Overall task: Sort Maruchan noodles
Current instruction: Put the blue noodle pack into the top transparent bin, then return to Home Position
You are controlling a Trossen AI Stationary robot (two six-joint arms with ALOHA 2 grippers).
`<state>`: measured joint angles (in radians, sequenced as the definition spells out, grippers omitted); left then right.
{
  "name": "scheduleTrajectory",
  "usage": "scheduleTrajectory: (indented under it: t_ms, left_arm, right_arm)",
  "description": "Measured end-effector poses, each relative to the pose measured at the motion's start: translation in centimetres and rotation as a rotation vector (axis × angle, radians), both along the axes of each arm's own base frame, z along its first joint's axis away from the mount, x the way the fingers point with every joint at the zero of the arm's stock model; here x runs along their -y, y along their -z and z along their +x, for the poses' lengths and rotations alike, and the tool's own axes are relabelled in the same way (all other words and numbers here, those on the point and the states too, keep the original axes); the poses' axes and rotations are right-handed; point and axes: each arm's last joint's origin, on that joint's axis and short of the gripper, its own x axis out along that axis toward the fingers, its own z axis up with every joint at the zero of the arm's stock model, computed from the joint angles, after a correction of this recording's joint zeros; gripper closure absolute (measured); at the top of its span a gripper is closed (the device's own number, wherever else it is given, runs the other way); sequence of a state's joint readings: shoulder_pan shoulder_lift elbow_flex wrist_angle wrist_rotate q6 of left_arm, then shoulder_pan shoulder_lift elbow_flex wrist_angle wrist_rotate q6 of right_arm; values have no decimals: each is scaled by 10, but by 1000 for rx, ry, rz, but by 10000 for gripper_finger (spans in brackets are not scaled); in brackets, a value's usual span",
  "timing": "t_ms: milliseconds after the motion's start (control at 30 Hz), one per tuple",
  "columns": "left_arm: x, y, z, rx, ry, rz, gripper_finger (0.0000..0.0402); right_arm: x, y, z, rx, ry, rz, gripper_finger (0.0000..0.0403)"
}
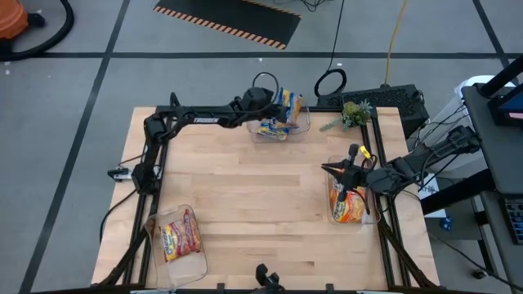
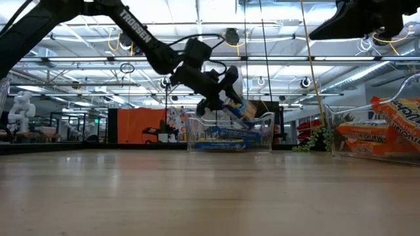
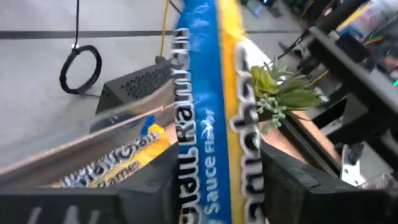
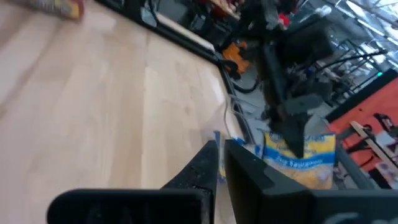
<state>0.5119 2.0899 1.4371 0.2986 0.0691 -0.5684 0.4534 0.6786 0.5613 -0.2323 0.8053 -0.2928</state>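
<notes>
Left arm stretched along the far edge, its pincer [image 1: 278, 102] opening around a blue-and-yellow noodle packet [image 1: 288, 101] above the far bin [image 1: 304, 124]. Right pincer [image 1: 337, 170] hung empty, fingers nearly together, over the right bin [image 1: 333, 212] holding orange packets [image 1: 350, 207]. Red packets [image 1: 180, 235] lay in the near-left bin [image 1: 196, 263].

Left gripper [image 1: 282, 104] jaws opening; right gripper [image 1: 329, 170] jaws closed.

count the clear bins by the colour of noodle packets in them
Blue-and-yellow packets: 1, far bin
Orange packets: 1, right bin
Red packets: 1, near-left bin
Total: 3 bins
Left end effector releases a blue-and-yellow packet over the far bin; right end effector hovers over the right bin.
</notes>
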Motion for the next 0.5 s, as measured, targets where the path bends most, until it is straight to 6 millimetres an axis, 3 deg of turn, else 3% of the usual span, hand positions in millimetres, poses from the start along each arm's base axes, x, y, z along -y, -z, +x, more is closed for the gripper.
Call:
scheduleTrajectory:
  t_ms: [267,500]
  left_arm:
    - [20,11,4,58,33,-15,148]
    - [32,3,4,14,51,5,133]
  right_arm:
    - [-3,-8,3,70,-62,33,381]
    - [-3,-8,3,68,-58,25,381]
